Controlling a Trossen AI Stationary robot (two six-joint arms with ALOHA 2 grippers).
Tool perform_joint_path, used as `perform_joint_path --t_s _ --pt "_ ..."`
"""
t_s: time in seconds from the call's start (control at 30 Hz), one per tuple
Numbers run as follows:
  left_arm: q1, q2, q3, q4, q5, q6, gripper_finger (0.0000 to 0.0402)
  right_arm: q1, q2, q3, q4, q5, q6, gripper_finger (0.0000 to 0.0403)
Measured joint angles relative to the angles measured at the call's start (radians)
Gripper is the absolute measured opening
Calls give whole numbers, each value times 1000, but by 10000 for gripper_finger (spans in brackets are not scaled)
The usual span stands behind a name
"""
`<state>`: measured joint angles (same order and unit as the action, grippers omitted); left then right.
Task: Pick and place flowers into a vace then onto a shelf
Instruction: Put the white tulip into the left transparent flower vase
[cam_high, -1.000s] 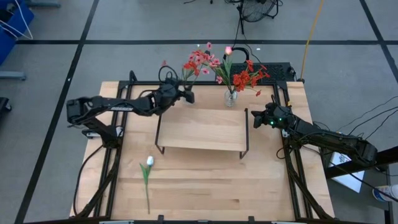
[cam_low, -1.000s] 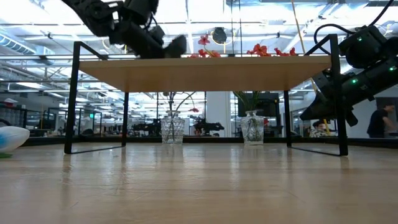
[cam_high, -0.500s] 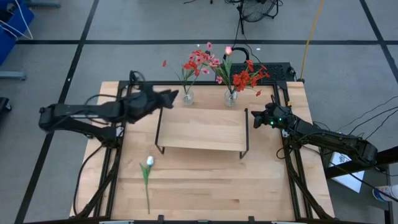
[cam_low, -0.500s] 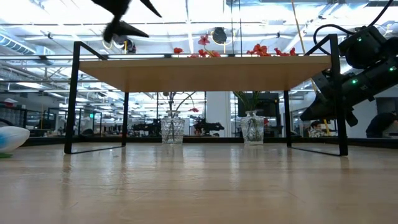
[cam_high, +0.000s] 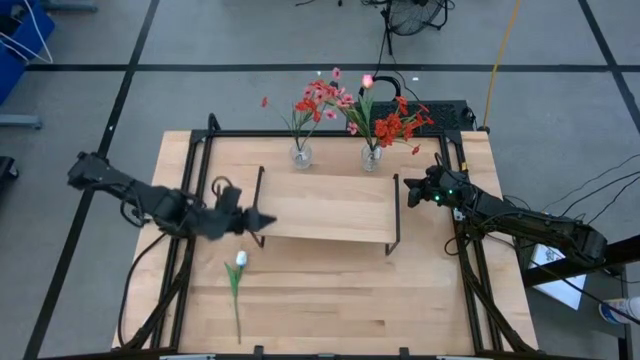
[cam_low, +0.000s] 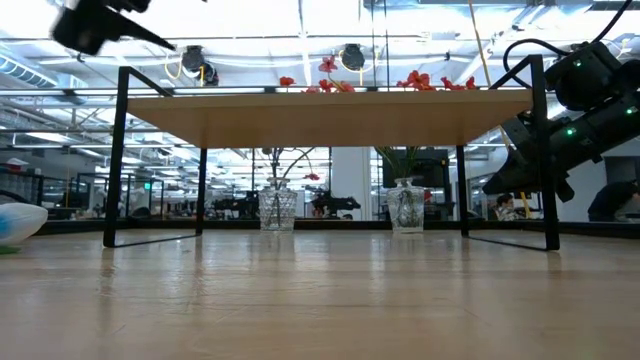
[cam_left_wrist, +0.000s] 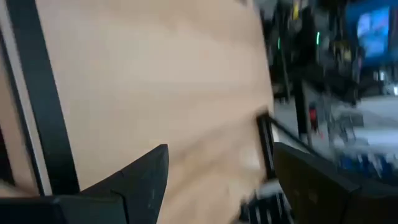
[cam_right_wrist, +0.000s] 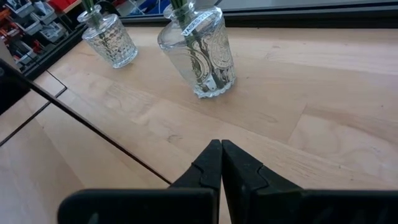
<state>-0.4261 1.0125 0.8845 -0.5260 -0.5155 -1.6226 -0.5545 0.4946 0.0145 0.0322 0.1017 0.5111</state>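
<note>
Two glass vases (cam_high: 300, 154) (cam_high: 371, 158) stand on the table behind the shelf (cam_high: 325, 207), each with red and pink flowers (cam_high: 318, 100) (cam_high: 392, 124) stuck in it. A white-pink tulip (cam_high: 237, 262) lies flat on the table in front of the shelf's left end; the low view shows its bud (cam_low: 15, 222). My left gripper (cam_high: 258, 218) hovers open and empty above the shelf's near left corner, up and to the right of the tulip. My right gripper (cam_high: 408, 193) waits shut beside the shelf's right end, pointing at the vases (cam_right_wrist: 198, 50).
Black rails (cam_high: 185, 290) run along the tabletop's left and right sides and across its far edge. The shelf's thin black end frames (cam_low: 120, 150) stand on the table. Bare wood (cam_high: 340, 300) lies in front of the shelf.
My left gripper has swung from the left vase at the far side toward the table's near and left edges, past the shelf's left end, rolling as it went. It now hovers by the shelf's near left corner. The vases and flowers stay in place.
</note>
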Motion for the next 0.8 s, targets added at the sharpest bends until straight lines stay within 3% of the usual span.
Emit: perform_joint_path --t_s 0.4,0.57,0.8 --pt "-245 153 0 -173 230 -436 291 0 1 0 0 -1 0 2" --pt "-293 246 0 -179 313 -485 291 0 1 0 0 -1 0 2" --pt "-338 325 0 -281 335 -548 291 0 1 0 0 -1 0 2"
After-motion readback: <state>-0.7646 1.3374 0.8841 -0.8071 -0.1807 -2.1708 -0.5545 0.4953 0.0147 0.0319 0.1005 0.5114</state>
